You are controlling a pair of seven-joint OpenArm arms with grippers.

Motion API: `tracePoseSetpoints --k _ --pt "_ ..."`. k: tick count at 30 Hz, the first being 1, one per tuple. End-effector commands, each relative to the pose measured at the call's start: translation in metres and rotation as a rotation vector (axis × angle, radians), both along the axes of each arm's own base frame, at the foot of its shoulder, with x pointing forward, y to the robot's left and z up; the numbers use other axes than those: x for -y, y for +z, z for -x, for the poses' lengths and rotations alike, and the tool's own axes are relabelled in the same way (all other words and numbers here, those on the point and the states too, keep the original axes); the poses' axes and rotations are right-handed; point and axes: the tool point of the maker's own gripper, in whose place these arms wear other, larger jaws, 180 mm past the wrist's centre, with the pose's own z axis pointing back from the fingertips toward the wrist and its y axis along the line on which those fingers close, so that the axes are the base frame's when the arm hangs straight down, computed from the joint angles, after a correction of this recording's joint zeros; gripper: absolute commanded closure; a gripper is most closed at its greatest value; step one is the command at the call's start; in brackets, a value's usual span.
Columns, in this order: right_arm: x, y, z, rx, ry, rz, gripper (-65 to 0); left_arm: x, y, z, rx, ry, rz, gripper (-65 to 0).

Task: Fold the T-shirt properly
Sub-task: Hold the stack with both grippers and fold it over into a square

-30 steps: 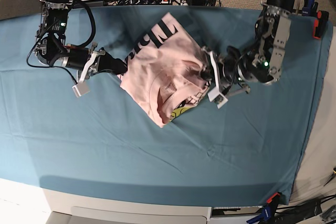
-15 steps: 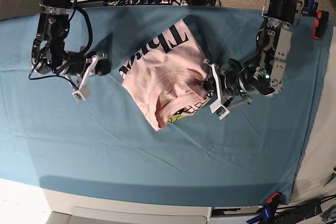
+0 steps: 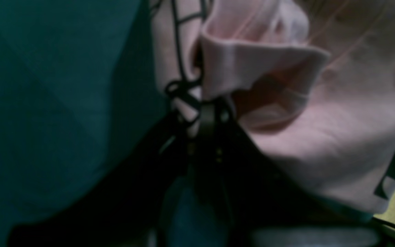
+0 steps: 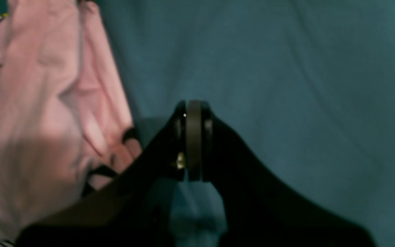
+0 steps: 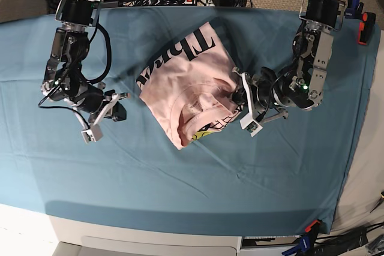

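Clearly the T-shirt (image 5: 189, 91) lies bunched near the table's (image 5: 180, 178) far edge, soft, light and floppy. Left tool (image 3: 207, 103) pinches a hem fold; right tool (image 4: 193, 113) is closed, empty, beside it. Best gripped at hems or corners.

The T-shirt (image 5: 187, 91) was soft matt cloth, pale pink, with a fine knit and many folds. Its black letters (image 5: 198, 43) looked flat and printed, not shiny. Under the T-shirt, the table cloth (image 5: 180, 178) was a teal matt fabric, smooth with light creases. The right gripper (image 4: 194, 137), beside the T-shirt, had dark fingers (image 4: 194, 116) like matt plastic or rubber, with a small brass-coloured screw. The left gripper (image 3: 211, 116) at the T-shirt's hem looked black and slightly glossy.
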Motion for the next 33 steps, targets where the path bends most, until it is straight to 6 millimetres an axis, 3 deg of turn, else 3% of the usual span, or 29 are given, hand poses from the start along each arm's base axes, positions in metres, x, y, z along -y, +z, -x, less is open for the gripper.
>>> tracePoseSetpoints --k 1,6,13,16,33 --pt "-0.004 0.011 -0.011 0.048 -0.004 -0.03 0.0 0.001 0.015 -0.011 0.05 0.005 0.024 0.0" --pt "-0.029 -0.011 -0.002 -0.015 0.032 -0.143 0.0 0.001 0.015 -0.011 0.05 0.005 0.024 0.0" --pt "-0.057 -0.005 0.026 -0.148 0.157 -0.288 0.0 0.0 0.015 -0.013 0.055 0.006 0.017 0.0" --pt "-0.067 0.004 0.03 -0.125 0.183 -0.374 0.0 -0.002 0.015 -0.016 0.074 0.012 0.003 0.0" --pt "-0.083 -0.021 0.092 -0.222 0.177 -0.555 0.0 -0.01 0.03 -0.04 0.155 0.039 -0.034 0.0"
